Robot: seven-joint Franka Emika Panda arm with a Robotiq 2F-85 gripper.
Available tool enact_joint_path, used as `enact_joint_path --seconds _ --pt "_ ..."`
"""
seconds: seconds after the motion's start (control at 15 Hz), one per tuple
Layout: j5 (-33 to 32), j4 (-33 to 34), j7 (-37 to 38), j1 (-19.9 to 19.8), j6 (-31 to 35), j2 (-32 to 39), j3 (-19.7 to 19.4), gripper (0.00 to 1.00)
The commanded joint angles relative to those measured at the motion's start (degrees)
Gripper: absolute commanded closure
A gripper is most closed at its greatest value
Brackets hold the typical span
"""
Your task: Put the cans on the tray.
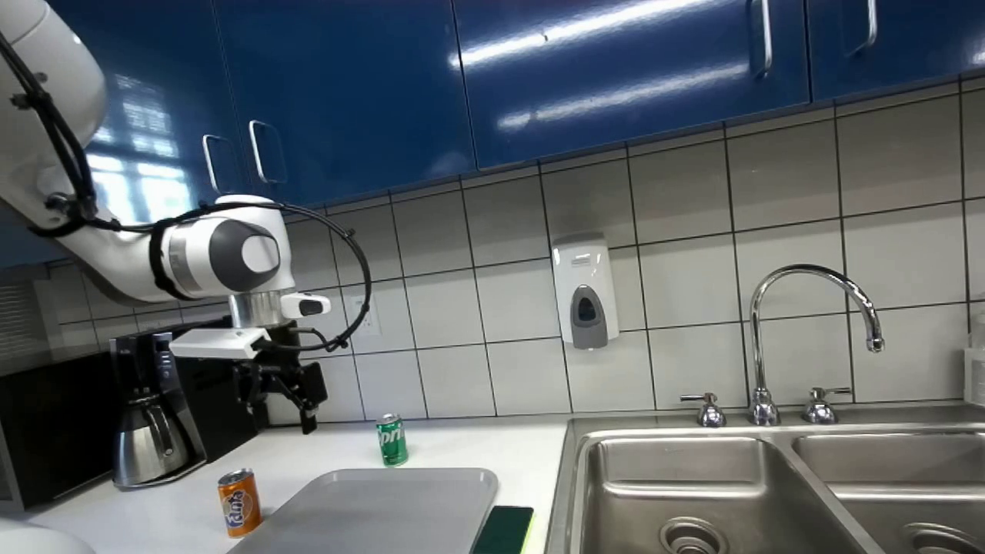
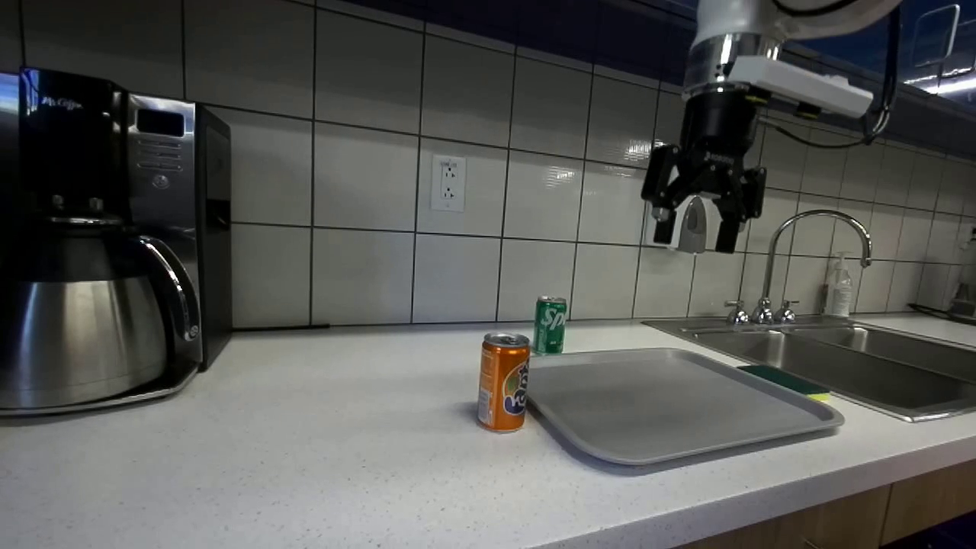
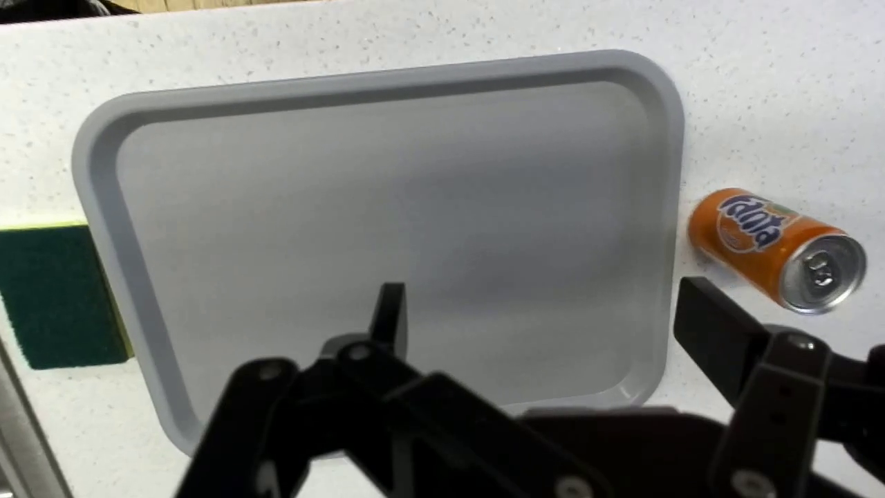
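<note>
The grey tray (image 1: 385, 512) (image 2: 671, 404) (image 3: 387, 207) lies flat on the white counter with nothing on it. Close by its left edge in an exterior view stands the orange can (image 2: 502, 393) (image 1: 239, 504) (image 3: 753, 238), upright on the counter. The green can (image 2: 550, 326) (image 1: 392, 440), also upright, is behind the tray toward the tiled wall; the wrist view does not include it. High above the counter hangs my gripper (image 2: 695, 238) (image 3: 543, 304), fingers pointing down and wide apart. It is open, holds nothing, and touches neither can.
A green-and-yellow sponge (image 2: 785, 381) (image 3: 59, 297) lies between tray and steel sink (image 1: 569, 492). A curved faucet (image 1: 816, 269) rises behind the basins. A coffee maker (image 2: 91, 320) (image 1: 150, 438) stands at the far left. Blue cabinets (image 1: 346, 92) and a soap dispenser (image 1: 585, 292) are on the wall.
</note>
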Motion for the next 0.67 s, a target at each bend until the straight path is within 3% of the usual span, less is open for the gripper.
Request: enact_joint_path --seconds 0.0,0.33,0.6 --pt "-0.47 -1.63 -6.34 -1.67 4.75 3.52 -3.61 0.00" --pt "-0.03 1.18 -14.27 -3.45 9.43 9.92 -8.14 0.00" --pt "-0.23 5.77 -16.17 -4.42 11.18 15.16 -9.55 0.00"
